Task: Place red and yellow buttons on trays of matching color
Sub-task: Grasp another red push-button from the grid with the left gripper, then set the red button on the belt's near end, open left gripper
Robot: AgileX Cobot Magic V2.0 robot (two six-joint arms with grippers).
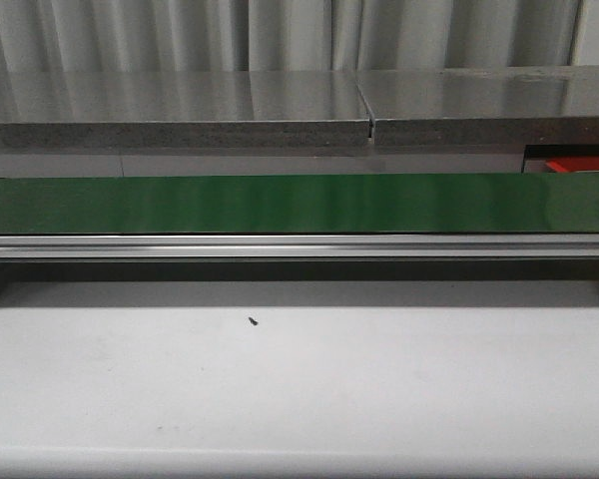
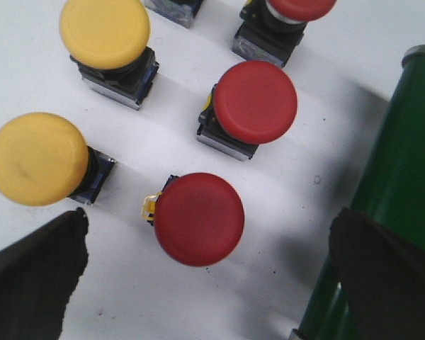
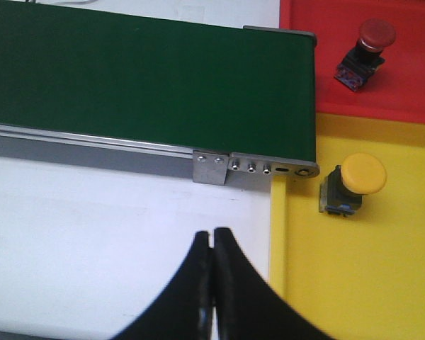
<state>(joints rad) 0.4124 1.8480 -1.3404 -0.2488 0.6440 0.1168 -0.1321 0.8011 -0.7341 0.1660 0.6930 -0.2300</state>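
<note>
**A:** Why is the left gripper [image 2: 205,273] hanging where it is?

**B:** Its jaws are spread wide, one dark finger [image 2: 32,280] to each side, and a red button [image 2: 198,219] stands on the white table [image 2: 283,177] just ahead of the gap between them. That reads to me as lining up for a pick: the span is broad enough to pass around the cap, and nothing is held yet.

**A:** And the other buttons?

**B:** A second red button [image 2: 253,103] sits farther out from the jaws, a third red one [image 2: 287,14] beyond that, partly cut off. Two yellow buttons [image 2: 37,159] [image 2: 105,33] stand off toward one finger's side. They are apart from each other, so the nearest red one can be taken without nudging a neighbour. The green conveyor roller [image 2: 393,184] runs beside the opposite finger.

**A:** The right gripper [image 3: 213,283]?

**B:** Its jaws are pressed together, empty, over the white table [image 3: 92,227] close to the conveyor's end [image 3: 255,168]. The yellow tray [image 3: 354,283] lies just beside the jaws, already holding a yellow button [image 3: 354,182]; the red tray [image 3: 411,78] lies beyond it with a red button [image 3: 367,53] lying tilted in it. So each colour has one piece sorted

**A:** Why park there?

**B:** I'd guess it waits at the belt's end for whatever the belt [image 1: 280,203] delivers; that belt is bare in the front view, with neither arm in sight
</note>
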